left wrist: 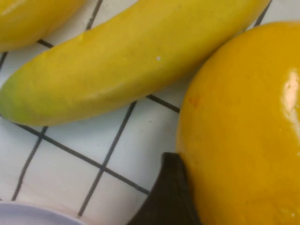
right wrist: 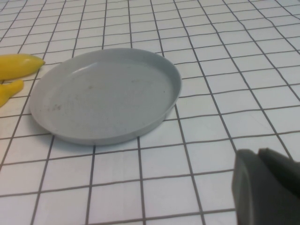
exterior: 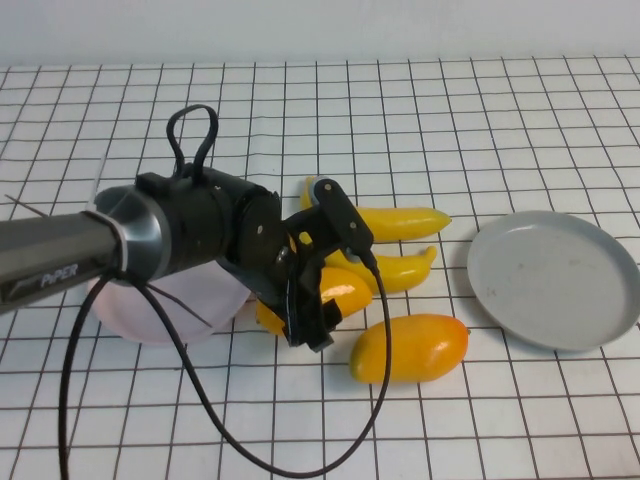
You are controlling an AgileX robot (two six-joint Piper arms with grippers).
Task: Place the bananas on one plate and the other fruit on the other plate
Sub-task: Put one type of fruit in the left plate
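Observation:
My left gripper [exterior: 322, 298] is down at the table's middle, shut on one orange-yellow mango-like fruit [exterior: 346, 289]. In the left wrist view that fruit [left wrist: 243, 126] fills the right side of the frame with a dark finger [left wrist: 165, 197] against it. The second such fruit [exterior: 410, 347] lies just to the right on the table. Two yellow bananas [exterior: 402, 222] [exterior: 396, 270] lie behind, between the gripper and the grey plate [exterior: 555, 280]. The pink plate [exterior: 165, 312] is mostly hidden under the left arm. My right gripper [right wrist: 269, 187] is shut and empty, near the grey plate [right wrist: 105, 96].
A black cable [exterior: 200, 420] loops from the left arm over the front of the gridded white table. One banana [left wrist: 131, 61] lies close beside the held fruit. Banana tips [right wrist: 18, 65] show beside the grey plate.

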